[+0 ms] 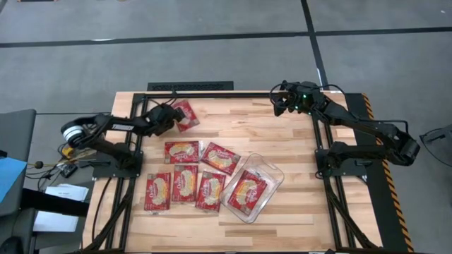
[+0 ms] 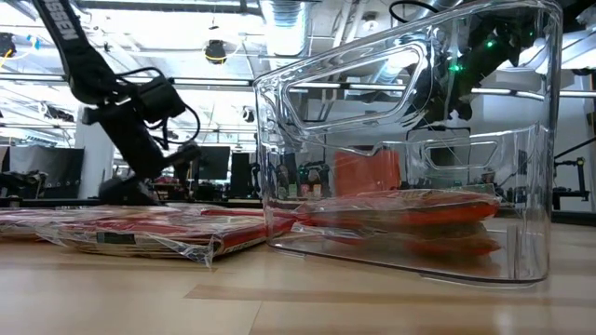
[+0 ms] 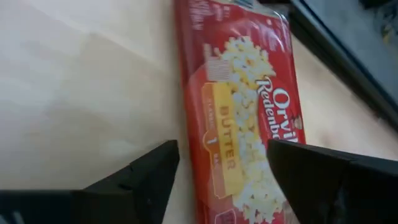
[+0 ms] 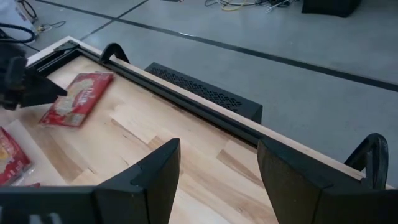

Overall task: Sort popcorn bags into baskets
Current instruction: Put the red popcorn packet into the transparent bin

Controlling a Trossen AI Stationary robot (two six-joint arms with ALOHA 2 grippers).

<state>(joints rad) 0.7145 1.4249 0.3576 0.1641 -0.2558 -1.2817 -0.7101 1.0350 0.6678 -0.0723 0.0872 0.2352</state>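
Observation:
The popcorn bags are red packets with yellow-white pictures. One bag (image 1: 187, 114) (image 3: 239, 106) lies flat near the table's far left, away from the others. My left gripper (image 1: 171, 117) (image 3: 224, 155) is open over that bag's nearer end, one finger at each long side. Several bags (image 1: 185, 185) lie flat in a loose group at the table's middle. The clear basket (image 1: 272, 171) (image 2: 521, 140) stands to their right with a red bag (image 1: 247, 192) (image 2: 400, 209) flat on its bottom. My right gripper (image 1: 281, 103) (image 4: 217, 155) is open, in the air at the far right. My left gripper straddles the lone bag's end (image 3: 217, 180) across its width, coming slanting down from the table's left. The bag lies flat on the table. Whether either finger touches it, I cannot tell.
A black metal frame (image 1: 212, 94) runs along the table's far edge and down both sides. Bare wood (image 1: 240, 123) lies between the two grippers. The basket sits close to the bag group, slanted to the table's edges. In the low view it fills much of the right half.

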